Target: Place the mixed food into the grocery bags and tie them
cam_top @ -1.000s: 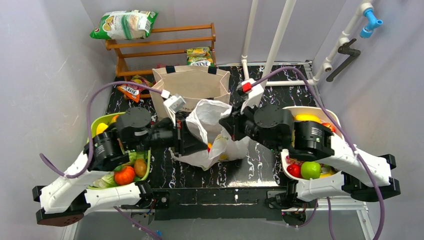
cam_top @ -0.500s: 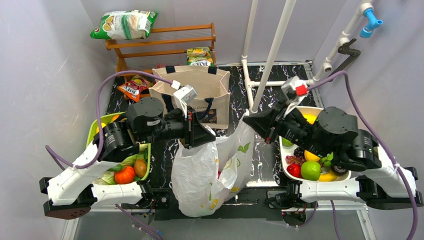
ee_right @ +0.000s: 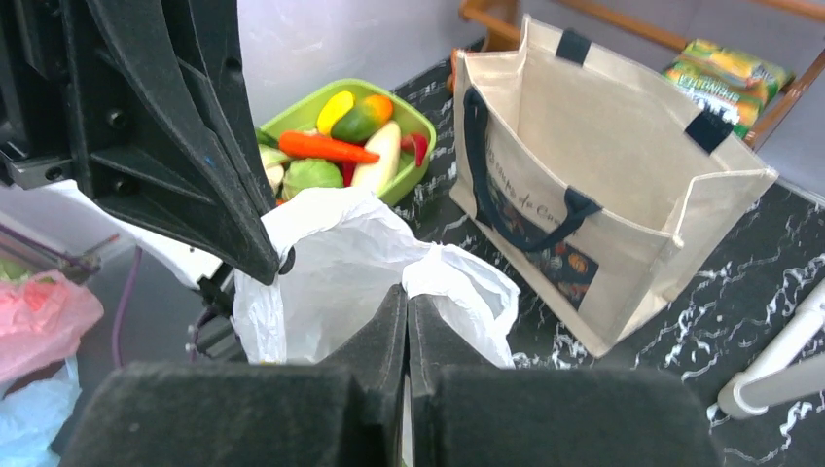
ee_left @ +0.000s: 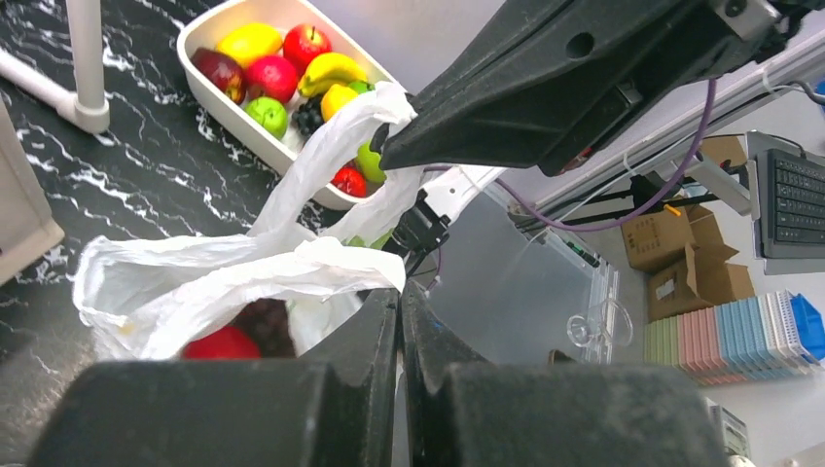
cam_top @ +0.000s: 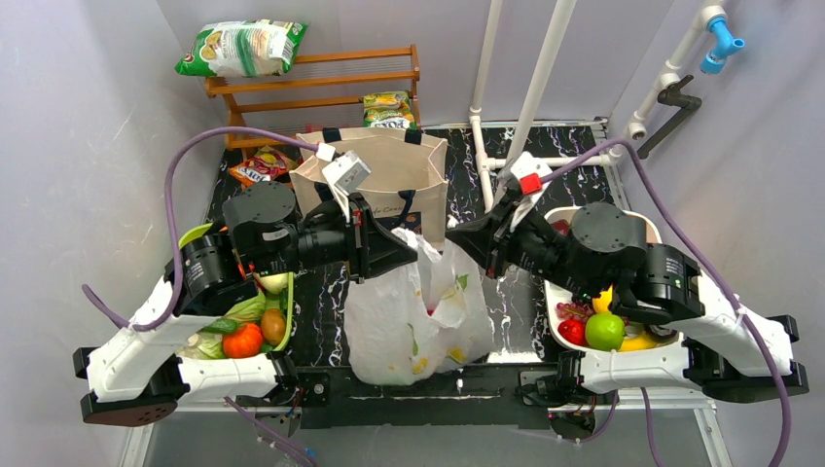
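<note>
Jaws of left gripper point(ee_left: 400, 297) and right gripper point(ee_right: 407, 297) tight on plastic bag point(cam_top: 409, 316); tote point(ee_right: 623, 185) lettering partly legible.

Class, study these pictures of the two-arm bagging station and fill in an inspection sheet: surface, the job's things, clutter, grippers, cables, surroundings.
Surface: black marbled table, partly bare between the trays.
Job's things: white plastic bag hangs between the arms with food inside; canvas tote stands open behind it; green tray of vegetables on the left, white tray of fruit on the right; orange packet beside the tote.
Clutter: crumpled pink plastic off the table.
Grippers: left gripper and right gripper each shut on the plastic bag's top.
Cables: purple cables loop above both arms, not touching the bag.
Surroundings: wooden rack with snack packets, white pipes, grey walls.
</note>
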Robot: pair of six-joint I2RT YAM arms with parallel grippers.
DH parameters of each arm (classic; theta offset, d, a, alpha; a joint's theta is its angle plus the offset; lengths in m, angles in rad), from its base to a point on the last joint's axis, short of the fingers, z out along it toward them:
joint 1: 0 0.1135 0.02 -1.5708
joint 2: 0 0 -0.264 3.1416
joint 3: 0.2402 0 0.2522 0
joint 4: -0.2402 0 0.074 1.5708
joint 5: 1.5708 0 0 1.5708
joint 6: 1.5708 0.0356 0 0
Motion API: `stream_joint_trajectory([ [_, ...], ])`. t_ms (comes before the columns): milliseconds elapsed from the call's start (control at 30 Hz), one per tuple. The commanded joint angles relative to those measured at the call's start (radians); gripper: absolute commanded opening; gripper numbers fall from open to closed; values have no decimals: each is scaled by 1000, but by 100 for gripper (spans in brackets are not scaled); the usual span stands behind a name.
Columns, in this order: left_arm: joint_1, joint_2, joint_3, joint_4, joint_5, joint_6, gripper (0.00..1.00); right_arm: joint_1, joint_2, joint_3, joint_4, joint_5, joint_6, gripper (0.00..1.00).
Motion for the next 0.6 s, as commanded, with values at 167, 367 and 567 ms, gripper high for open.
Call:
stream_joint_trajectory([
  [167,-3,-36,-59,83,-43,41,0,-17,-92,-112,231,10,-56,1],
  [367,-3,-147,-243,118,-114,1,0,-31,-137,-321,303,-96,-50,1],
  [567,-4,-220,-290,93,-173,-24,8,-83,-120,-386,381,-268,-33,1],
])
